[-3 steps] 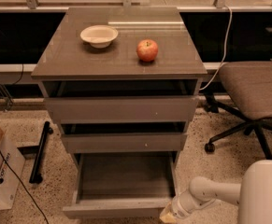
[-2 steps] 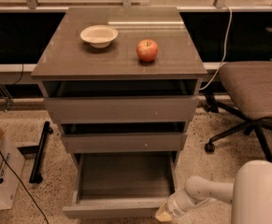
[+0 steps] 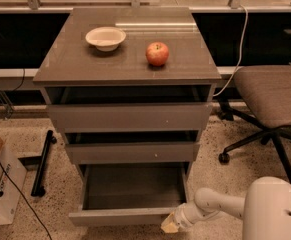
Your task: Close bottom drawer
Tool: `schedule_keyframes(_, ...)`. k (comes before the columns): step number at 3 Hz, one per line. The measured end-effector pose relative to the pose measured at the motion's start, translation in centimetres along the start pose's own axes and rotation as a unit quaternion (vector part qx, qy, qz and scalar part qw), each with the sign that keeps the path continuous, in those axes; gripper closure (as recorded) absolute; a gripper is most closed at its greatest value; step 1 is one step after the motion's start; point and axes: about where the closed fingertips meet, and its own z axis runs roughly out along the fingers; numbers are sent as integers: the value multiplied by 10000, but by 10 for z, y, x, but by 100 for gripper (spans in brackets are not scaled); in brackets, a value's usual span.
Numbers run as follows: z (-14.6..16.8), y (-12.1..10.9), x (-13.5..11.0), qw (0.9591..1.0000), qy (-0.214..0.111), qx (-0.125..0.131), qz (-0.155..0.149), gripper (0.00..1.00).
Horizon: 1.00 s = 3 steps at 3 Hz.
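The bottom drawer (image 3: 120,216) of the grey-brown cabinet is pulled far out, showing its empty grey box interior (image 3: 132,186). Its plain flat front faces me at the bottom of the camera view. My gripper (image 3: 169,225) is at the end of the white arm (image 3: 215,209) that reaches in from the lower right. It sits low, at the right end of the drawer front, touching or almost touching it. The two drawers above stand slightly open.
A white bowl (image 3: 105,38) and a red apple (image 3: 157,53) sit on the cabinet top (image 3: 185,66). An office chair (image 3: 272,101) stands to the right. A cardboard box (image 3: 0,184) with a cable and a black bar (image 3: 41,164) lie on the floor at left.
My arm and gripper have moved left along the floor, up to the right end of the drawer front. The drawer has moved in a little.
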Motion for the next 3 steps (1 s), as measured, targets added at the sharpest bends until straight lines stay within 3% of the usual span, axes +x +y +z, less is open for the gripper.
schedule_keyframes(1,2,-25,-19,9989,-4,320,-332,100)
schedule_keyframes(2,6,-35,-28,9980,-15,422,-477,100)
schedule_keyframes(3,2,-62,-50,9954,-46,619,-731,100)
